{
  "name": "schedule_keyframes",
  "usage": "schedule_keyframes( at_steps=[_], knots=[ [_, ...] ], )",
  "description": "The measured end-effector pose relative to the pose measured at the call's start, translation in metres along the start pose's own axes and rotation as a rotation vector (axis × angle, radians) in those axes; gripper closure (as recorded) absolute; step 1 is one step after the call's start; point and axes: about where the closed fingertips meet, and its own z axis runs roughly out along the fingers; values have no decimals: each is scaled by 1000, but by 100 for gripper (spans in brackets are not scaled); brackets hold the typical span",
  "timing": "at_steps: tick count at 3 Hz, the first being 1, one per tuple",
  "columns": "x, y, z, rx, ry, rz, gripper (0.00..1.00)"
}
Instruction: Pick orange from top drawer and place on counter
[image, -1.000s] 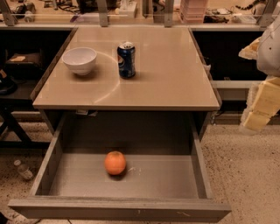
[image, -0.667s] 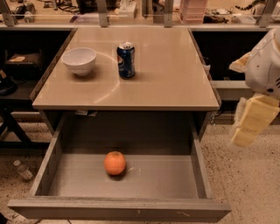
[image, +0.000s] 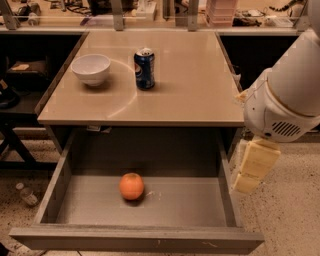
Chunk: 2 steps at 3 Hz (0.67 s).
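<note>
The orange (image: 131, 186) lies on the flat bottom of the open top drawer (image: 135, 239), a little left of its middle. The beige counter (image: 190, 85) is above and behind the drawer. My gripper (image: 246, 182) hangs from the white arm (image: 285, 100) at the right, pointing down just outside the drawer's right wall. It is higher than the drawer and well to the right of the orange. It holds nothing that I can see.
A white bowl (image: 91, 69) and a blue soda can (image: 144, 68) stand on the back left part of the counter. A plastic bottle (image: 26, 194) lies on the speckled floor at the left. Dark shelving flanks the counter on both sides.
My arm has moved in from the right edge, leftward and down, bringing the gripper close to the drawer's right wall. The orange, bowl and can have not moved.
</note>
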Motion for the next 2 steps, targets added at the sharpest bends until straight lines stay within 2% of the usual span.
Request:
schedule_keyframes(
  at_steps=[1,2],
  knots=[
    [-21,11,31,-38,-54,3,0],
    [-55,19,72,-62,-103,1,0]
  ],
)
